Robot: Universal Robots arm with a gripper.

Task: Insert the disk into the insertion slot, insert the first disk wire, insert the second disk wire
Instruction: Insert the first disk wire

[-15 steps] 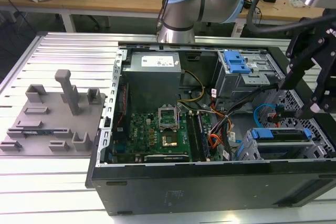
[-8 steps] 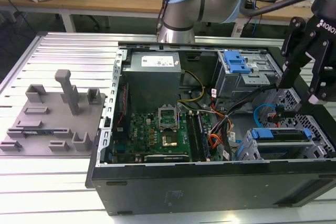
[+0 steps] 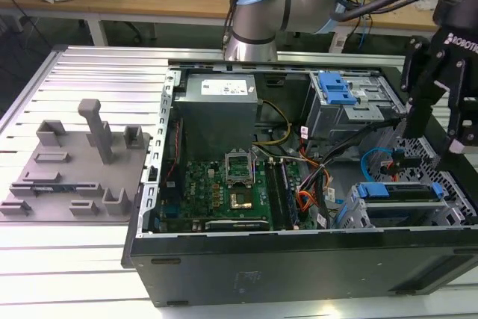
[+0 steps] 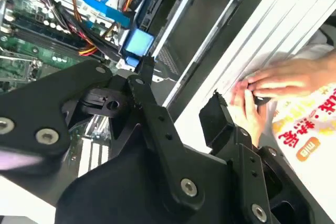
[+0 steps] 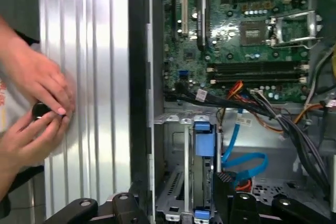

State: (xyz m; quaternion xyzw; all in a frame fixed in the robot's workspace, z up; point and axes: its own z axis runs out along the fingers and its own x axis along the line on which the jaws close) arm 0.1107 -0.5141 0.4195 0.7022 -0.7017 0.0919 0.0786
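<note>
The disk (image 3: pixel 396 191), silver in a bright blue carrier, lies inside the insertion slot (image 3: pixel 388 218), the grey perforated bay at the case's front corner on the exterior view's right. Its blue carrier tab (image 5: pixel 205 137) shows in both wrist views. My gripper (image 3: pixel 428 151) hangs open just above the disk, with nothing between its fingers (image 4: pixel 144 66). The second disk wire (image 5: pixel 245 157), a glossy blue loop, lies beside the bay. The first disk wire (image 5: pixel 239 88), orange and black, runs from the motherboard toward the bay. I cannot tell whether either plug is seated.
A larger grey cage with a blue latch (image 3: pixel 336 87) stands behind the bay. The motherboard (image 3: pixel 224 188) and power supply (image 3: pixel 220 106) fill the case's left half in the exterior view. A person's hands (image 5: pixel 37 103) hold a small black object on the ribbed table beside the case. A grey fixture plate (image 3: pixel 71 169) lies at the exterior view's left.
</note>
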